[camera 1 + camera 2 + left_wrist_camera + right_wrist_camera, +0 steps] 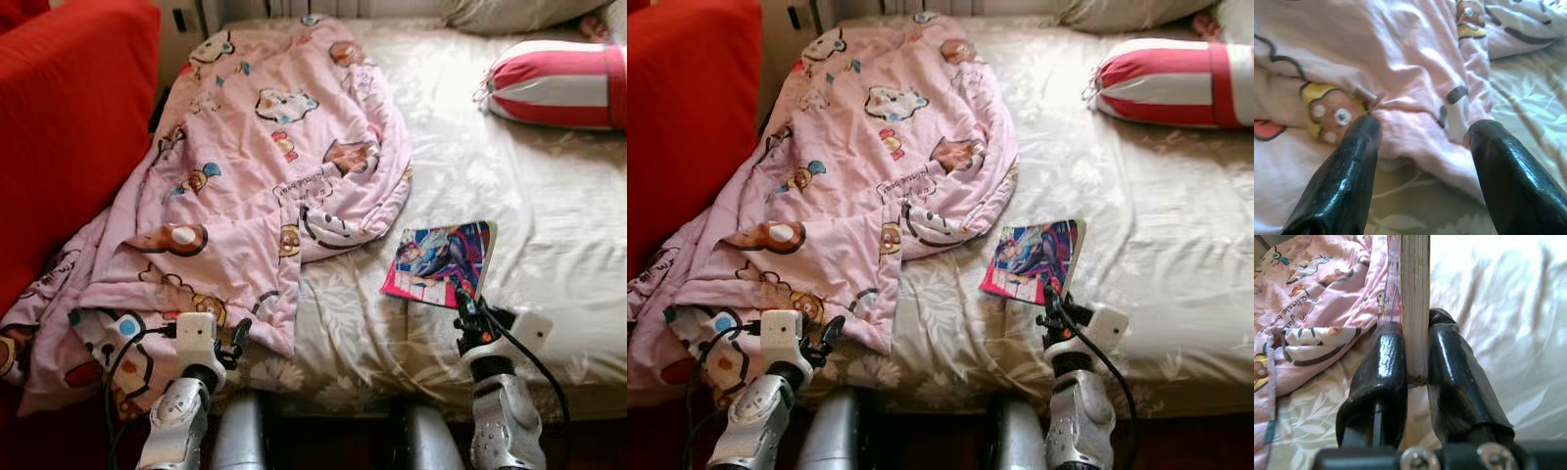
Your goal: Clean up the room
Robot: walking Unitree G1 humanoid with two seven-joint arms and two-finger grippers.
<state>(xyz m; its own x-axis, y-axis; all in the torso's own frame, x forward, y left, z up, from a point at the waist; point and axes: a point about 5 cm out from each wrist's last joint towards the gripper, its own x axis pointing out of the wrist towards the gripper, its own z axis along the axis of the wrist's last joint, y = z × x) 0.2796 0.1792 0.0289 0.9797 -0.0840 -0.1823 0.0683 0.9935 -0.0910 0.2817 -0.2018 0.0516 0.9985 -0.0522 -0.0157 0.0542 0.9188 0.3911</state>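
A pink cartoon-print blanket [255, 186] lies rumpled over the left half of the bed. A colourful book [441, 261] is held up above the cream sheet near the bed's front edge. My right gripper [462, 296] is shut on the book's near edge; the right wrist view shows the page edges [1415, 308] pinched between both fingers [1382, 367]. My left gripper [235, 345] stands open at the blanket's front hem, and its fingers [1347, 171] straddle a fold of the pink cloth [1415, 122] without closing on it.
A red sofa [69, 127] stands against the bed's left side. A red-and-white striped bolster [558, 83] and a pale pillow [509, 12] lie at the head of the bed. The bed's right half [529, 196] is bare sheet.
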